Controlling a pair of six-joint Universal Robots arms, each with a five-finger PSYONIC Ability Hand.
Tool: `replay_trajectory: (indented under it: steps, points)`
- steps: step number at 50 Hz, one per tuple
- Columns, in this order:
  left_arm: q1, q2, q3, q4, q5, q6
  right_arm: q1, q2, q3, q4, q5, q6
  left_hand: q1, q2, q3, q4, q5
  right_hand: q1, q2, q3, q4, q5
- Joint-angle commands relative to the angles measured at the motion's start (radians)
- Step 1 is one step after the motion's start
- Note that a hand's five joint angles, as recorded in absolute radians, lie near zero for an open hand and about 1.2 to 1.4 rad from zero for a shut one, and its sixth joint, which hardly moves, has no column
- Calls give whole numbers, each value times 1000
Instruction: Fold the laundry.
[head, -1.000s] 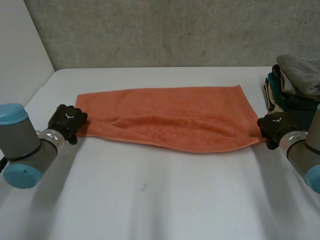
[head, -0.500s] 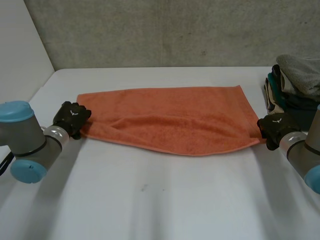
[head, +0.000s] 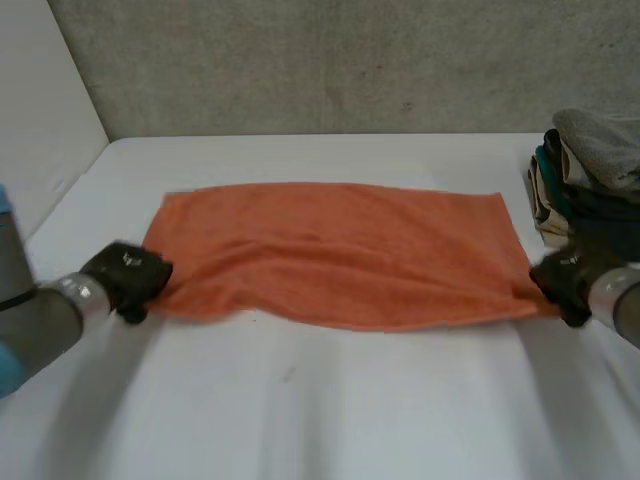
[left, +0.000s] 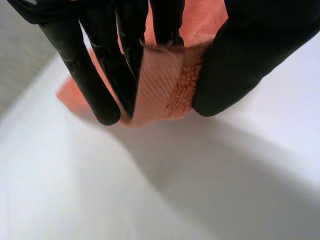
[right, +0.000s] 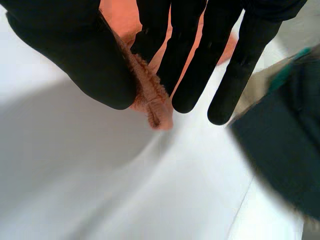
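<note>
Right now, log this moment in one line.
left hand: pinches towel, near left corner | right hand: pinches towel, near right corner | towel: spread across table between hands | clothes pile: beyond right hand

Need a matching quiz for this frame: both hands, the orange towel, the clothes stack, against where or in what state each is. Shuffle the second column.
1. left hand
2. right hand
3. orange towel
4. clothes stack

a. piled at the right edge of the table
b. pinches the towel corner beside the stack
c. spread across the table's middle
d. pinches the towel corner far from the stack

Pairs: 1-d, 2-b, 3-c, 4-a
</note>
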Motion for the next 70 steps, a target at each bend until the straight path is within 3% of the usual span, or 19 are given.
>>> replay_trajectory:
  steps: [1,4,7,13,19,25,32,39,40,41,42,43,50,56,62,66,70]
  points:
    - [135,249,-250,-350,15,150,-94,-81,94,269,5,-245,238,202,208,199,244,251,214,203,196,249]
    - [158,255,-281,-379,23,243,-100,-81,89,222,3,-245,238,202,208,199,244,251,214,203,196,249]
    - [150,252,-271,-344,32,256,-99,-81,77,146,8,-216,238,202,208,199,244,251,214,203,196,249]
    - [120,135,-145,-126,35,146,-91,-15,32,-40,0,-72,238,202,208,199,244,251,214,203,196,249]
    - [8,-15,68,-2,26,-3,-31,97,-67,-181,8,25,238,202,208,199,244,251,214,203,196,249]
    - [-26,-225,349,26,-49,-76,32,229,-242,-350,23,56,238,202,208,199,244,251,214,203,196,249]
    - [-74,-417,632,33,-174,-91,78,440,-535,-381,92,46,238,202,208,199,244,251,214,203,196,249]
    - [-97,-550,804,72,-189,-91,82,638,-811,-370,146,34,238,202,208,199,244,251,214,203,196,249]
    - [-104,-560,811,78,-188,-92,85,654,-831,-369,147,33,238,202,208,199,244,83,47,35,28,81]
    - [-112,-566,817,85,-186,-92,87,665,-848,-367,149,31,238,202,208,199,244,-375,-411,-423,-430,-377]
    - [-120,-572,820,95,-186,-92,91,677,-863,-367,152,28,-37,-74,-68,-77,-32,-902,-939,-951,-958,-904]
    - [-133,-577,822,119,-188,-92,104,694,-888,-366,160,31,-915,-952,-945,-955,-909,-971,-1008,-1019,-1026,-973]
    - [-192,-546,779,187,-180,-131,151,624,-848,-352,186,80,-983,-1020,-1014,-1023,-978,-971,-1008,-1019,-1026,-973]
    - [-203,-380,645,196,-174,-204,139,381,-652,-245,157,224,-983,-1020,-1014,-1023,-978,-971,-1008,-1019,-1026,-973]
    - [-195,-245,501,196,-174,-221,111,248,-486,-88,56,286,-983,-1020,-1014,-1023,-978,-971,-1008,-1019,-1026,-973]
    - [-189,-187,403,204,-169,-227,17,237,-372,9,-32,309,-983,-1020,-1014,-1023,-978,-785,-822,-833,-840,-787]
    - [-187,-165,315,233,-145,-240,-24,237,-298,-16,-69,309,-983,-1020,-1014,-1023,-978,-682,-718,-730,-737,-684]
